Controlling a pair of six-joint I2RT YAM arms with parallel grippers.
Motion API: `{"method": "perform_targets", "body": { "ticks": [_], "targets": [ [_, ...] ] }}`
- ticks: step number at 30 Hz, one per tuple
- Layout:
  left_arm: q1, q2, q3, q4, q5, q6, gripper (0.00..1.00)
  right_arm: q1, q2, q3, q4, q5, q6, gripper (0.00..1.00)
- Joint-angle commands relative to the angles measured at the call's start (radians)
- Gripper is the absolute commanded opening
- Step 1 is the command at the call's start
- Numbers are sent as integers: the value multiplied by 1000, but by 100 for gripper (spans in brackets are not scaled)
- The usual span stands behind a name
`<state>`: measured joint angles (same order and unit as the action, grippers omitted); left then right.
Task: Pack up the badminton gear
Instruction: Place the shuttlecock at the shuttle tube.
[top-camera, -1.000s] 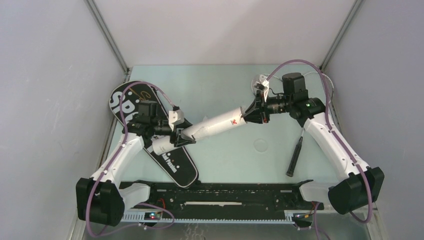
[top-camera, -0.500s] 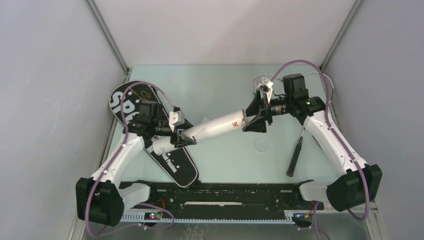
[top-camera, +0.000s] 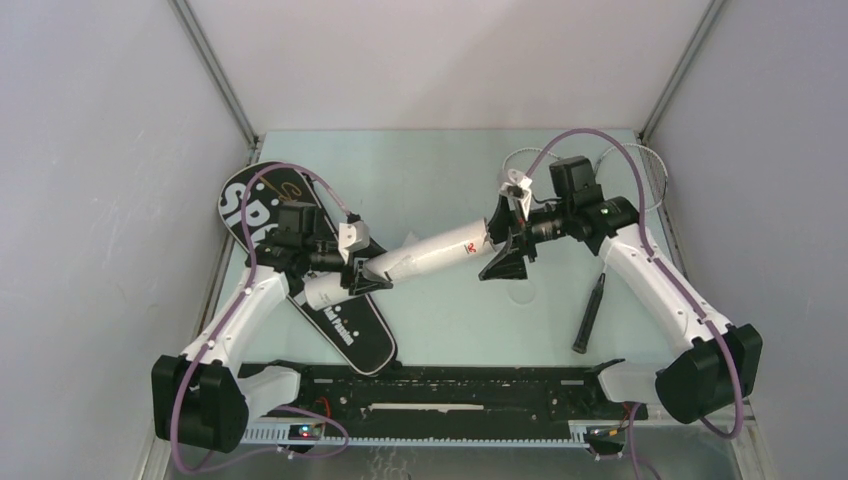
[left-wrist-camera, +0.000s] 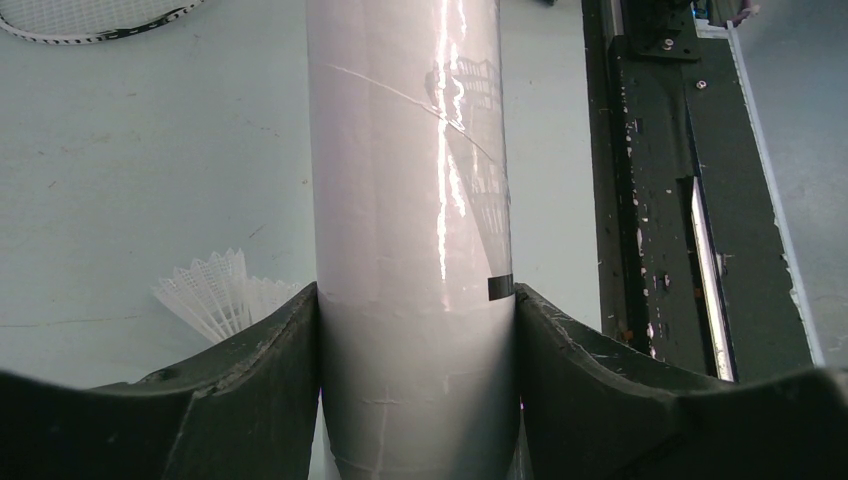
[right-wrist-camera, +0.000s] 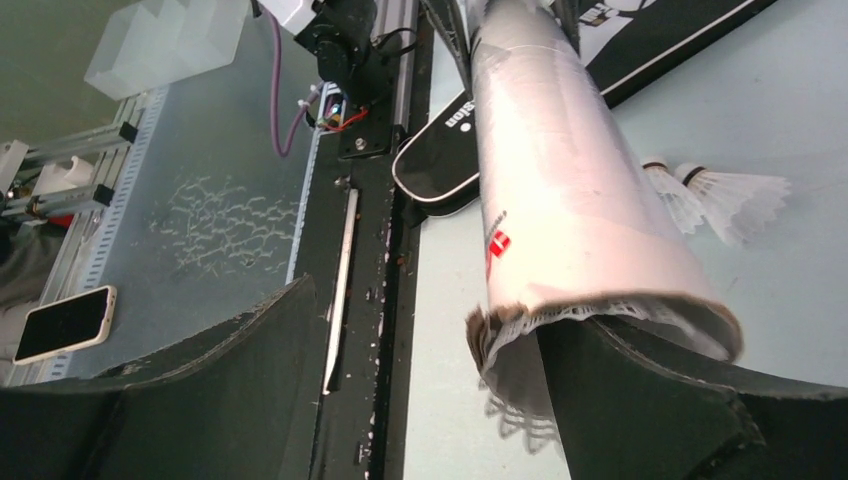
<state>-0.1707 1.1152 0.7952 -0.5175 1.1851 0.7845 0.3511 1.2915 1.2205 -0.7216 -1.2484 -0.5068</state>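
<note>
Tube (top-camera: 430, 250) held above the table (top-camera: 430, 170), left gripper (left-wrist-camera: 415, 300) pinching its near end; right gripper (right-wrist-camera: 430, 310) at the mouth, jaws spread, gripping nothing I can see; one shuttlecock (right-wrist-camera: 505, 370) partway in; two shuttlecocks (right-wrist-camera: 735, 195) on the table; racquets (top-camera: 588, 315) outside the bag (top-camera: 240, 200); I judge packing barely begun.

Overhead view from behind; wrist views close on one tube (top-camera: 432, 251) (opposite ends)

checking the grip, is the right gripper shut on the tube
No, the right gripper is spread wide open at the end of the white tube.
</note>
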Motion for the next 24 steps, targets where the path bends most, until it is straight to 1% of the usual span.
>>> {"method": "perform_targets", "body": {
  "ticks": [1, 8, 10, 14, 24],
  "targets": [
    [4, -6, 76, 37, 46, -14, 40, 53, 5, -9, 21, 52, -15, 88],
    [-1, -1, 74, 37, 48, -11, 40, 116, 42, -10, 53, 73, 6, 88],
    [-1, 0, 72, 37, 44, -11, 40, 117, 45, -9, 49, 76, 3, 88],
    [-1, 3, 68, 47, 47, -16, 40, 76, 30, -9, 54, 50, 13, 90],
    [5, 8, 75, 78, 60, -60, 39, -28, -48, -9, 32, 5, 24, 96]
  ]
}}
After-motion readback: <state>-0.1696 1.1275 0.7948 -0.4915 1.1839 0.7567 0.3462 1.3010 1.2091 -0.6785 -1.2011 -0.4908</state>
